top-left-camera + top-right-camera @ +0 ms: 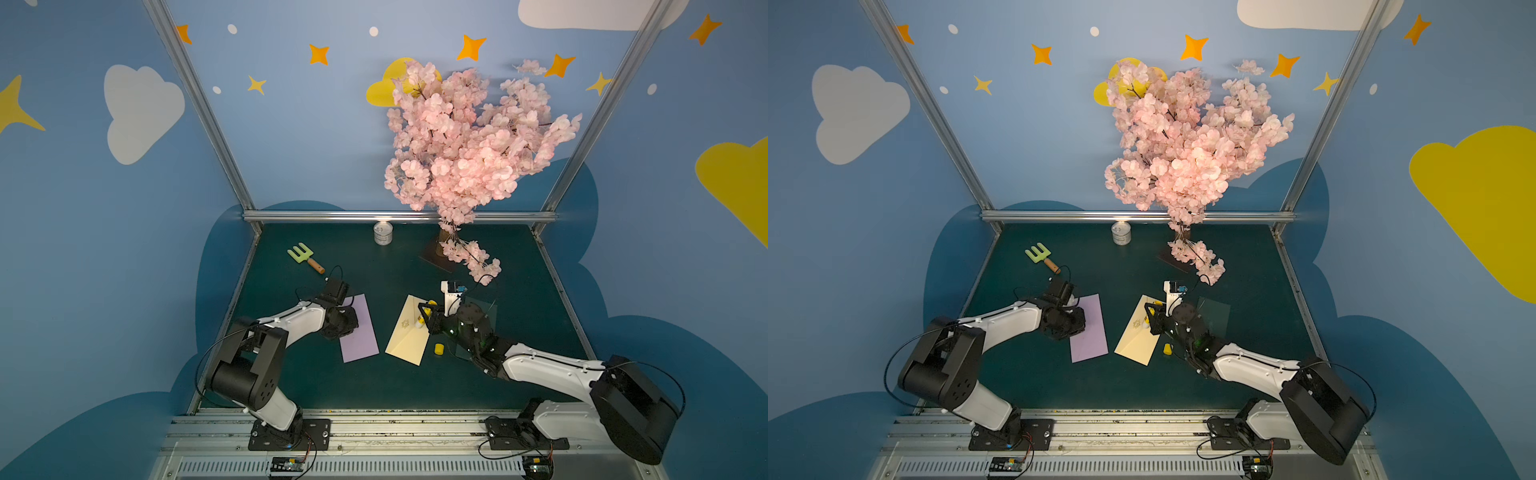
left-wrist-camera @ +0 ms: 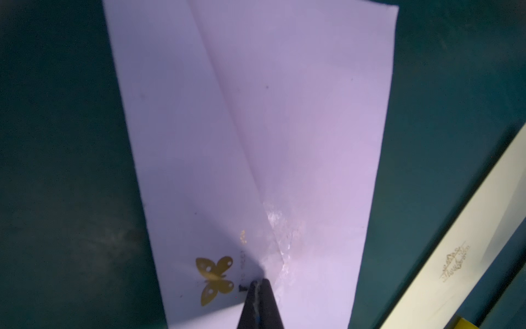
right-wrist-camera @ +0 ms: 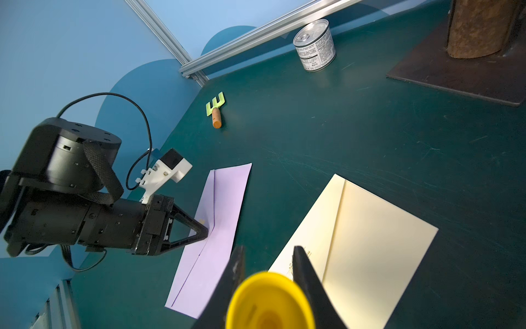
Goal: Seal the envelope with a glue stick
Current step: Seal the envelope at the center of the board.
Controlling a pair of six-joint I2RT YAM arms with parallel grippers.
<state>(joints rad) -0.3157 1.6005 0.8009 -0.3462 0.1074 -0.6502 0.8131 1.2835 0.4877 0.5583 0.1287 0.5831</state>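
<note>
A cream envelope [image 1: 405, 345] [image 3: 370, 242] lies mid-table, its flap fold showing. My right gripper [image 3: 269, 249] is shut on the yellow glue stick [image 3: 270, 299] [image 1: 420, 321], held tilted over the envelope's far-right part with the whitish tip pointing down; whether it touches the paper I cannot tell. The stick's yellow cap [image 1: 439, 348] [image 1: 1167, 348] lies on the mat just right of the envelope. To the left lies a purple envelope [image 1: 363, 336] [image 2: 299, 114] with its flap folded down. My left gripper [image 2: 258, 282] [image 3: 205, 230] is shut, its tips pressing near the flap point, where glue smears shine.
A tin can [image 1: 382, 233] stands at the back. A green toy rake with a wooden handle [image 1: 304, 257] lies back left. A pink blossom tree [image 1: 465, 145] on a dark base [image 3: 455, 74] stands back right. A dark green sheet [image 1: 1212, 311] lies beside my right wrist.
</note>
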